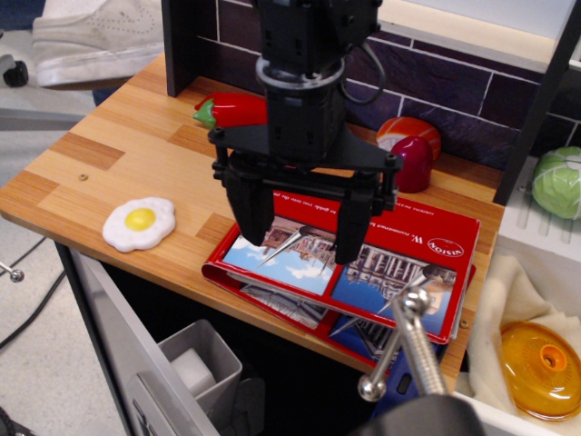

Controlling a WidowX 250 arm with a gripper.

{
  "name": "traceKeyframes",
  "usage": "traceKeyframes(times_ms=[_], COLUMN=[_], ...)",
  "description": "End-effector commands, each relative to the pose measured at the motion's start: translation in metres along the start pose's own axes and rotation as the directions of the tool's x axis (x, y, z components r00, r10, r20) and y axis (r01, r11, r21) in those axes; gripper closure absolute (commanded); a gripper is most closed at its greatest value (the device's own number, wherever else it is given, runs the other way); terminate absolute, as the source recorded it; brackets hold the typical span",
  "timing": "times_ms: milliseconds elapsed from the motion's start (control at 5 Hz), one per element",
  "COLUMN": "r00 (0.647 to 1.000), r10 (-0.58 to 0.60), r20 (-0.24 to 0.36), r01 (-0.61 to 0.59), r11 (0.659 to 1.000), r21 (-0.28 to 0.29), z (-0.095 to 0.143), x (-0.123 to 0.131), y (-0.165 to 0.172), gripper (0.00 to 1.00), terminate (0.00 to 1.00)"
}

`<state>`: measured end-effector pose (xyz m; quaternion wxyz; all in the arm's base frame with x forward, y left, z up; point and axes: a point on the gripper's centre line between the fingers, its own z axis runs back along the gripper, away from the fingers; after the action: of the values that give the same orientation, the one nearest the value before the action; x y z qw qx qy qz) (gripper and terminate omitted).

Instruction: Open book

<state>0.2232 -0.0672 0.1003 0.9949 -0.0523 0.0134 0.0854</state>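
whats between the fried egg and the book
Nothing: in the one view, only bare wooden counter separates the egg from the book.

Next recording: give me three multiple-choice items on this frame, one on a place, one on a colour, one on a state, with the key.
1. Where does the toy fried egg lie?
A. on the wooden countertop, apart from the book
B. on the book's cover
C. in the sink

2. What colour is the large thin glossy book's cover?
A. green
B. red
C. yellow

3. How does the black robot gripper stand?
A. shut beside the egg
B. clamped on the toy chilli pepper
C. open, over the book

Key: 1 A, bare wood separates egg and book; 2 B, red surrounds the building photos; 3 C, fingers are spread above the cover.
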Motion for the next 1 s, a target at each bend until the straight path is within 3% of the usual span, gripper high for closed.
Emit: traceKeyframes(times_ms=[0,200,400,600,800], r00=[1.000,1.000,0.999,1.000,0.993], r10=[0.000,0.001,0.029,0.007,-0.047], r20=[0.000,-0.024,0.024,0.013,0.105], r01=[0.000,0.000,-0.031,-0.010,0.023], r11=[1.000,0.999,0.994,0.976,0.976], r21=[0.000,0.035,0.106,0.217,0.215], z=[0.000,0.008,-0.009,-0.029,-0.048], x=[0.000,0.034,0.056,0.073,0.082], y=[0.000,-0.027,-0.059,-0.081,-0.103], gripper=[0.00,0.00,0.00,0.00,0.00], terminate=[0.00,0.00,0.00,0.00,0.00])
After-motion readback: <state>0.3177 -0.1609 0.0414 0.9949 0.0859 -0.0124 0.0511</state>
